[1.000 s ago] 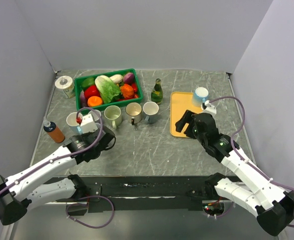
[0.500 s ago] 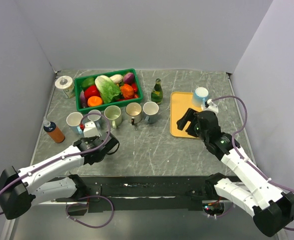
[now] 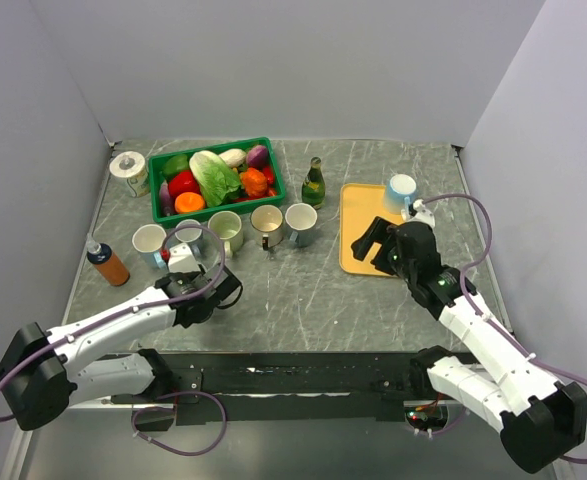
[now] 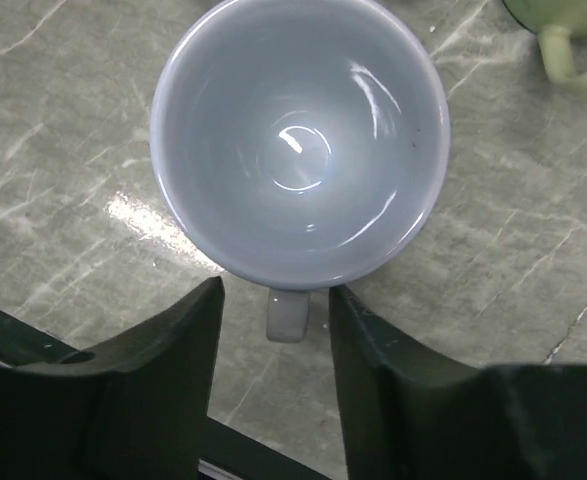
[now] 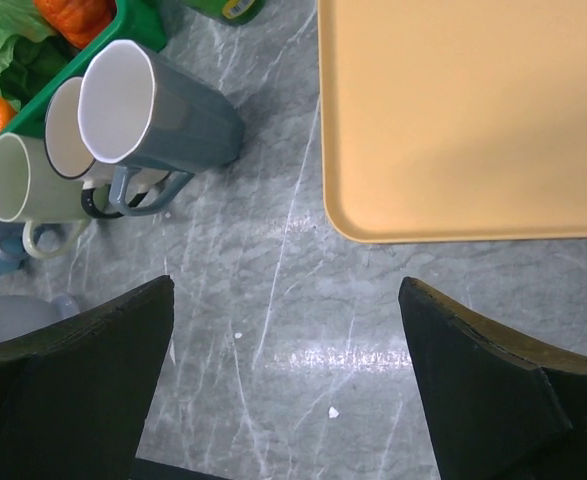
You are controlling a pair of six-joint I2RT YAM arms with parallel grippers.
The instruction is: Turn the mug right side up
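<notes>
A pale blue mug (image 4: 298, 140) stands mouth up on the marble table, its handle (image 4: 288, 312) lying between the spread fingers of my left gripper (image 4: 276, 290) without touching them. In the top view this mug (image 3: 187, 234) is hidden under the left gripper, in front of the mug row. Another light blue mug (image 3: 400, 189) stands at the back right corner of the orange tray (image 3: 358, 205) and looks mouth down. My right gripper (image 3: 371, 243) is wide open and empty, above the table by the tray's near left corner (image 5: 373, 225).
More upright mugs stand in the row: white (image 3: 149, 241), cream (image 3: 224, 231), brown-rimmed (image 3: 266, 222), grey-blue (image 3: 301, 220). A green basket of vegetables (image 3: 213, 178), a green bottle (image 3: 314, 183), an orange bottle (image 3: 106, 263) and a white roll (image 3: 128, 170) stand around them.
My left gripper has come down and opened, leaving the pale blue mug upright in front of the mug row. The right arm has barely shifted toward the tray.
</notes>
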